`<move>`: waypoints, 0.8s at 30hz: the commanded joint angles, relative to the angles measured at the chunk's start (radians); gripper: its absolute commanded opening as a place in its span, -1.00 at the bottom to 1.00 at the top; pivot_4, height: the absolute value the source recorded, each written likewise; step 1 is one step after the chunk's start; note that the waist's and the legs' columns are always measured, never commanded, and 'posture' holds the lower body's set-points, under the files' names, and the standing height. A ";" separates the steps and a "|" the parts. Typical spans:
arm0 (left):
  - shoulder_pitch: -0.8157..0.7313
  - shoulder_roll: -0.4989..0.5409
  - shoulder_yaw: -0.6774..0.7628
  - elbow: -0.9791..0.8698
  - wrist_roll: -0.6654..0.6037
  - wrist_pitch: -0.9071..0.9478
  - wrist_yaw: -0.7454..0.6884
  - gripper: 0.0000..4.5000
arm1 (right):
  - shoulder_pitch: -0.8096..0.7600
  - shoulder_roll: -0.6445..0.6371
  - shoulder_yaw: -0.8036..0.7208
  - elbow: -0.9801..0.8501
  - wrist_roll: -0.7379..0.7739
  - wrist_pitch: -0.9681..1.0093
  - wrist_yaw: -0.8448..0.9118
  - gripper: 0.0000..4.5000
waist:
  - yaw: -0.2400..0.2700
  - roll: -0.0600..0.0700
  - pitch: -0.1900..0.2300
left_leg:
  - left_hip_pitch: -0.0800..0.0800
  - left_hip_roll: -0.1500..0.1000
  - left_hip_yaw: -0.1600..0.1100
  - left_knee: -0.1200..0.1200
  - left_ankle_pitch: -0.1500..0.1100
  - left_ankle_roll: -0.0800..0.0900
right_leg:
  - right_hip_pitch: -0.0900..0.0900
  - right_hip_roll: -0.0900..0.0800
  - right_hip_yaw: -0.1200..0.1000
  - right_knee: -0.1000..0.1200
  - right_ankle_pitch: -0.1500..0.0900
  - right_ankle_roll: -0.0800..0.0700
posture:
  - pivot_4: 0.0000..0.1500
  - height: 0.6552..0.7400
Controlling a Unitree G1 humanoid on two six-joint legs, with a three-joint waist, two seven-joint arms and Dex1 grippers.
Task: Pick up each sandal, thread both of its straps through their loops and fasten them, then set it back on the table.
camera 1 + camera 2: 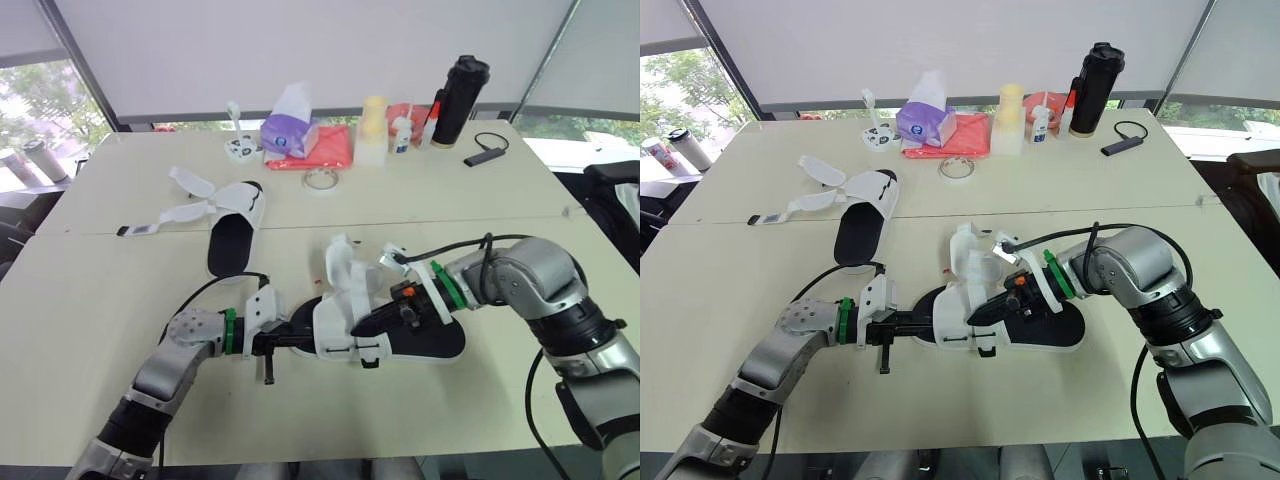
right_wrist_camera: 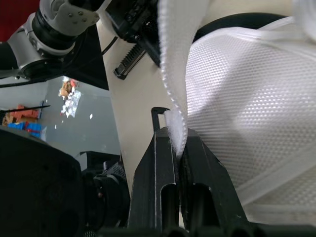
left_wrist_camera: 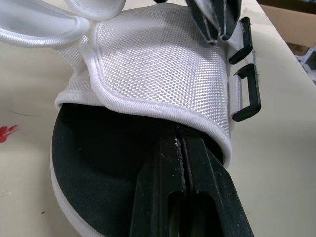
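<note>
Head views, both eyes. Show the near sandal (image 1: 430, 345) lying flat on the pale surface (image 1: 100, 330), long axis running left to right across the robot's front, white mesh upper (image 1: 338, 325) over its left half, black sole bare toward the right. Show the left pincer (image 1: 308, 340) coming in at the sandal's left end and the right pincer (image 1: 372, 322) reaching in from the right over the bare sole to the upper's side. Also show a second sandal (image 1: 235, 240) well apart, farther back and to the left, straps splayed open.

Left wrist view. Shows the left arm's black fingers (image 3: 197, 163) pressed together, over the sole (image 3: 98, 168) just under the upper's hem. Shows two black loops (image 3: 247, 94) along one edge of the upper, with the right pincer (image 3: 216, 22) tips just beside them.

Right wrist view. Shows the right arm's fingers (image 2: 202, 163) closed on the end of a white strap (image 2: 173, 74), rising out of the grip beside the mesh. Shows a thin black loop (image 2: 157, 114) just beside the fingertip.

Probably hinges on that last relation: loop just to the side of the held strap end, so a short push across the sandal's width, not along its length. Falls to the right arm, already at the loops, with the left bracing the sandal's end.
</note>
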 commanded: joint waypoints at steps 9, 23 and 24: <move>-0.015 -0.007 -0.009 -0.008 -0.002 -0.017 -0.006 -1.00 | 0.090 -0.003 -0.088 -0.141 0.030 0.014 -0.070 -0.57 | 0.000 0.000 0.000 | 0.000 0.000 0.000 0.000 0.000 0.000 | 0.000 0.000 0.000 0.000 0.000 0.000 | 1.00 1.00; -0.015 -0.010 -0.012 -0.007 0.001 -0.016 -0.012 -1.00 | 0.103 -0.107 -0.206 -0.225 0.113 0.073 -0.089 0.71 | 0.001 0.000 0.000 | 0.000 0.000 0.000 0.001 0.000 0.000 | 0.000 0.000 0.000 0.000 0.000 0.000 | 1.00 1.00; -0.013 -0.010 -0.013 -0.008 0.002 -0.016 -0.012 -1.00 | 0.105 -0.122 -0.217 -0.229 0.118 0.073 -0.087 0.71 | 0.001 0.000 0.000 | 0.000 0.000 0.000 0.001 0.000 0.000 | 0.000 0.000 0.000 0.000 0.000 0.000 | 1.00 1.00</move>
